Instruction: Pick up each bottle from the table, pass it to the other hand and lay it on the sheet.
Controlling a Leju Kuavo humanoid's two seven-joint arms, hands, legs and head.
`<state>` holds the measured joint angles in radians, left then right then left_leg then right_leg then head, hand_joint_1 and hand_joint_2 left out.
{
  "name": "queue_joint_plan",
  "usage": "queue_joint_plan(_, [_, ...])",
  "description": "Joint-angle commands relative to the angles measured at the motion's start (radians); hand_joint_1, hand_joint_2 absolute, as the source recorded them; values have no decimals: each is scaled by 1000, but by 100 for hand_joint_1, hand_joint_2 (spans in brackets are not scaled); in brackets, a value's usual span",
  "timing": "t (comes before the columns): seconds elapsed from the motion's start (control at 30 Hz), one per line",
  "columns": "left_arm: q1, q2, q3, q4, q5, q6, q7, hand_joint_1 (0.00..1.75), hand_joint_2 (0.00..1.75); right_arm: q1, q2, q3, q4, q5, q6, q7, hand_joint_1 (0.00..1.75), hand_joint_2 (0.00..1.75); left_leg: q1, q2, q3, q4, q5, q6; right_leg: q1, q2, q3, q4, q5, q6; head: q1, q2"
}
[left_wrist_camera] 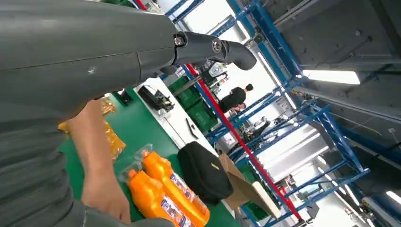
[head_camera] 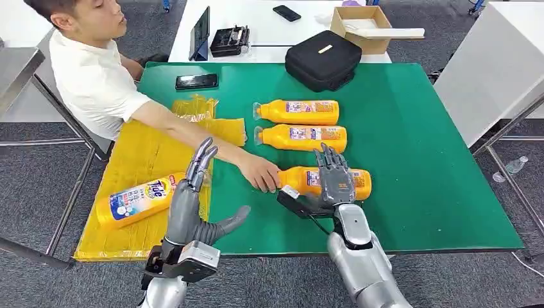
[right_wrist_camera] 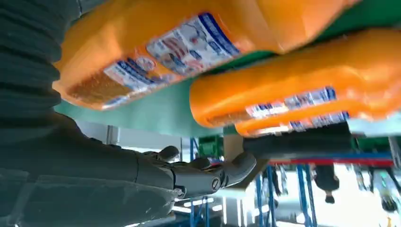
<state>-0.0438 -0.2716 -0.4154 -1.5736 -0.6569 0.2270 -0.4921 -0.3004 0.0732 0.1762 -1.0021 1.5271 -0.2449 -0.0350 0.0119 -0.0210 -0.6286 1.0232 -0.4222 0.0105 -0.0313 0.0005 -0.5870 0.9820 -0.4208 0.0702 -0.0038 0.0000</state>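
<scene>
Right robot hand over the nearest bottle; left robot hand spread and empty.

On the green table (head_camera: 410, 192) three orange bottles lie on their sides in a row. The right robot hand (head_camera: 335, 179) hovers flat above the nearest bottle (head_camera: 362, 181), its fingers stretched out across it, not curled round it. A person's hand (head_camera: 260, 172) touches that bottle's cap end. The middle bottle (head_camera: 301, 138) and far bottle (head_camera: 298, 111) lie just beyond. The left robot hand (head_camera: 192, 199) is raised near the yellow sheet (head_camera: 138, 160), fingers straight, thumb out, holding nothing. A fourth bottle (head_camera: 136, 200) lies on the sheet. A black bag (head_camera: 323, 59) sits at the table's far edge.
</scene>
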Motion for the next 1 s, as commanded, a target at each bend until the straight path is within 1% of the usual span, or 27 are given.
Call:
queue_joint_plan(0.03, [-22, -22, 10, 31, 0, 3, 5, 0, 175, -75, -13, 7, 134, 8, 29, 27, 0, 175, 1, 2, 3, 0, -1, 0, 1, 1, 3, -1, 0, -3, 0, 0])
queue_joint_plan(0.3, [-22, -22, 10, 31, 0, 3, 5, 0, 175, -75, -13, 7, 134, 8, 29, 27, 0, 175, 1, 3, 4, 0, -2, 0, 2, 1, 4, -1, -1, -4, 0, 0])
queue_joint_plan(0.33, [-22, -22, 10, 31, 0, 3, 5, 0, 175, -75, -13, 7, 134, 8, 29, 27, 0, 175, 1, 2, 2, 0, -1, 0, 1, 0, 2, 0, -1, -3, 0, 0])
queue_joint_plan(0.4, [-19, -25, 17, 30, -2, 5, 9, 0, 175, -84, -3, -8, 157, 8, 67, 48, 0, 175, 1, 3, 6, 0, -2, 0, 2, 1, 6, -1, -1, -5, 0, 0])
queue_joint_plan(0.43, [-16, -26, 24, 27, -4, 5, 12, 0, 175, -88, -5, -3, 166, 22, 95, 62, 0, 175, 1, 2, 2, 0, -1, 0, 1, 1, 3, 0, 0, -3, 0, 0])
queue_joint_plan(0.47, [-9, -27, 34, 21, -3, 2, 21, 0, 175, -89, -5, -1, 173, 32, 124, 70, 0, 175, 1, 3, 4, 0, -1, 0, 2, 1, 4, -1, -1, -4, 0, 0])
queue_joint_plan(0.57, [11, -25, 43, 8, -6, -1, 22, 0, 175, -60, -12, 10, 143, 39, 129, 65, 0, 175, 1, 3, 4, 0, -1, 0, 2, 1, 4, -1, 0, -4, 0, 0])
queue_joint_plan(0.7, [26, -27, 50, -4, -10, 5, 22, 0, 175, -8, -41, 41, 35, 44, 161, 61, 0, 175, 0, 0, 2, 0, -1, 0, 1, -1, 2, -1, -1, -2, 0, 0])
queue_joint_plan(0.8, [28, -30, 54, -10, -14, 3, 18, 0, 175, -10, -68, 67, 11, 44, 194, 83, 0, 175, 0, 1, 4, 0, -2, 0, 1, 0, 4, -1, -1, -4, 0, 0])
queue_joint_plan(0.83, [30, -30, 54, -13, -13, 0, 17, 0, 175, -8, -74, 67, 2, 44, 199, 87, 0, 175, 0, 0, 2, 0, -1, 0, 1, -1, 2, -1, -1, -2, 0, 0])
queue_joint_plan(0.87, [33, -32, 56, -15, -8, -5, 18, 0, 175, -3, -82, 60, -11, 44, 205, 89, 0, 175, 1, 1, 4, 0, -2, 0, 2, -1, 5, -1, -2, -4, 0, 0])
queue_joint_plan(0.9, [35, -33, 59, -16, -8, -3, 19, 0, 175, 4, -91, 56, -18, 44, 235, 106, 0, 175, 0, 1, 2, 0, -1, 0, 1, -1, 3, -1, -1, -3, 0, 0])
queue_joint_plan(0.93, [38, -33, 62, -20, -8, -1, 19, 0, 175, 17, -104, 44, -26, 42, 247, 107, 0, 175, 1, 1, 3, 0, -2, 0, 1, -1, 4, -1, -1, -4, 0, 0])
queue_joint_plan(0.97, [38, -32, 64, -22, -8, -1, 18, 0, 175, 24, -113, 36, -24, 41, 246, 106, 0, 175, 0, 0, 2, 0, -1, 0, 1, -1, 3, -1, -1, -3, 0, 0])
queue_joint_plan(1.0, [38, -32, 65, -23, -8, -1, 17, 0, 175, 28, -119, 23, -17, 41, 252, 109, 0, 175, 0, -1, 4, 0, -1, 1, 1, -3, 5, -1, -1, -4, 0, 0])
